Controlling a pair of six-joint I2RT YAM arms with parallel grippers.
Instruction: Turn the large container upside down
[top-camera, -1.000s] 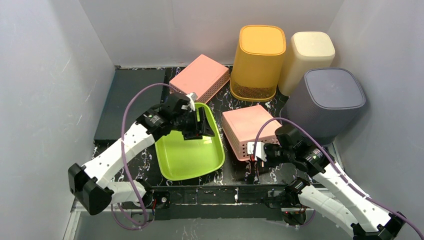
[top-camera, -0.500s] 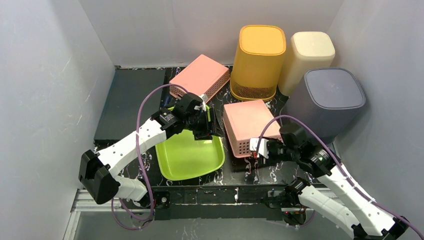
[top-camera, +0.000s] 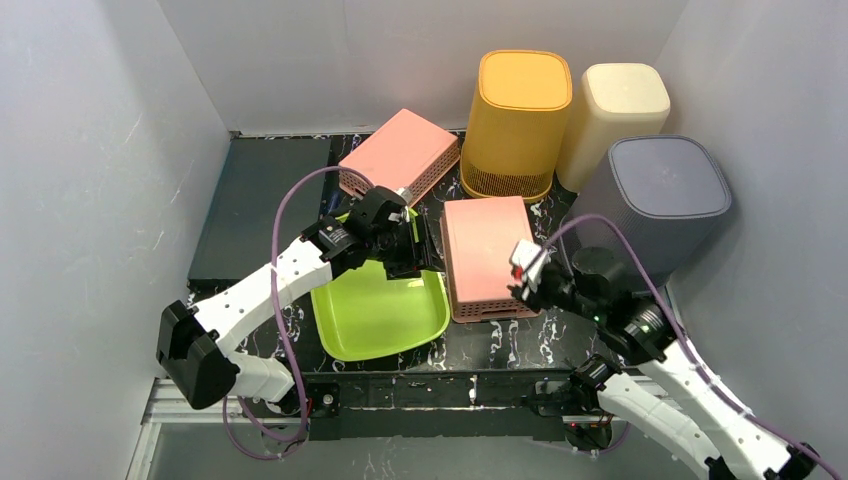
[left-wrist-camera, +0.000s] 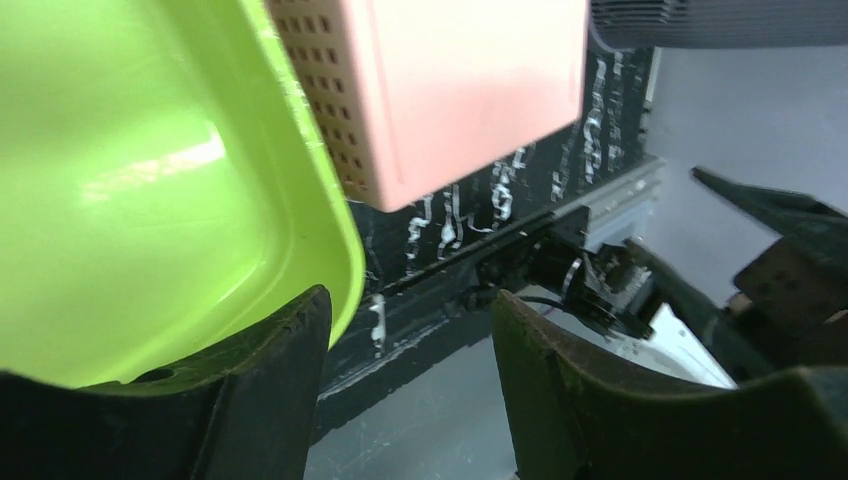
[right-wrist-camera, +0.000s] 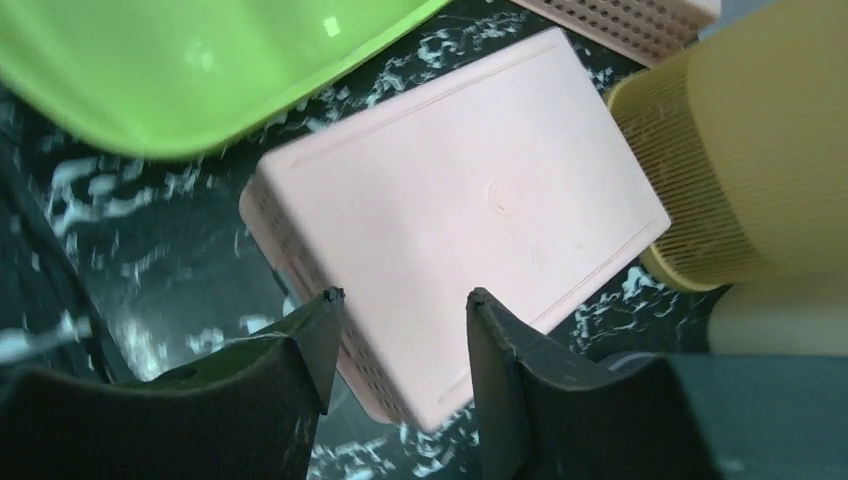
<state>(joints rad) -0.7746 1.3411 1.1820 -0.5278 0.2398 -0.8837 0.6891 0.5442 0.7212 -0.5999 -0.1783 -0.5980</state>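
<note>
Your pink perforated basket (top-camera: 485, 255) lies bottom-up near the table's (top-camera: 500, 345) front edge, just beside the glossy green tray (top-camera: 375, 315). Left gripper (top-camera: 415, 250) and right gripper (top-camera: 525, 272) gape empty.

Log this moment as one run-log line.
left gripper: open, at right rim of green tray | right gripper: open, above near pink basket | near pink basket: bottom up, not held | green tray: open side up

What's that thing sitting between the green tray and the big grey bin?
A pink perforated basket, lying bottom-up on the table, sits between the green tray and the grey bin. The top view shows it.
</note>
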